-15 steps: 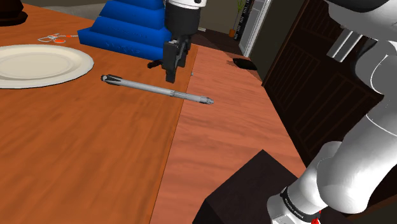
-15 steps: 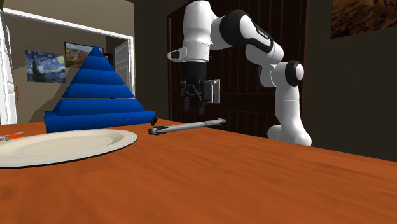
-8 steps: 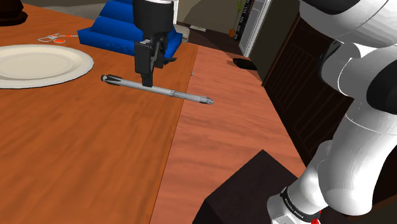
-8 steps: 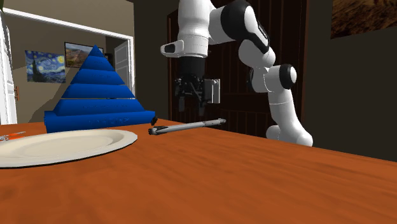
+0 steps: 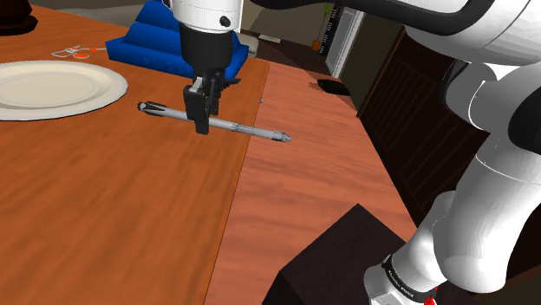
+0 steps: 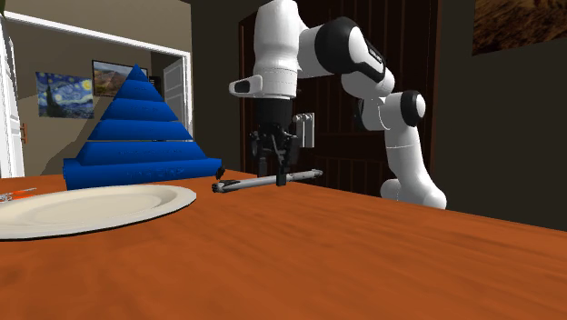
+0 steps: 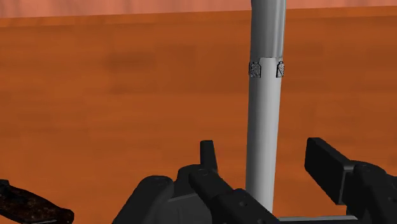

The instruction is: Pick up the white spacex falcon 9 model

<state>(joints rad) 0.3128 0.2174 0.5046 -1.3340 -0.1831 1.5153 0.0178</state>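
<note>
Wrist view: spread gripper point(image 7: 262, 156) straddling the white rocket model point(image 7: 264, 114), shaft between the fingers point(image 7: 337, 172), not yet clasped. Lying flat on the table point(image 5: 104, 199), upper middle of the shoulder frame, long axis square across the closing line. Squeeze next, likely.

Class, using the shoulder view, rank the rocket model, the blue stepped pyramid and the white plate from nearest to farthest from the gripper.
1. Rocket model: lying between the gripper's open fingers.
2. Blue stepped pyramid: on the table just beyond the gripper.
3. White plate: farthest, toward the view's left.
</note>
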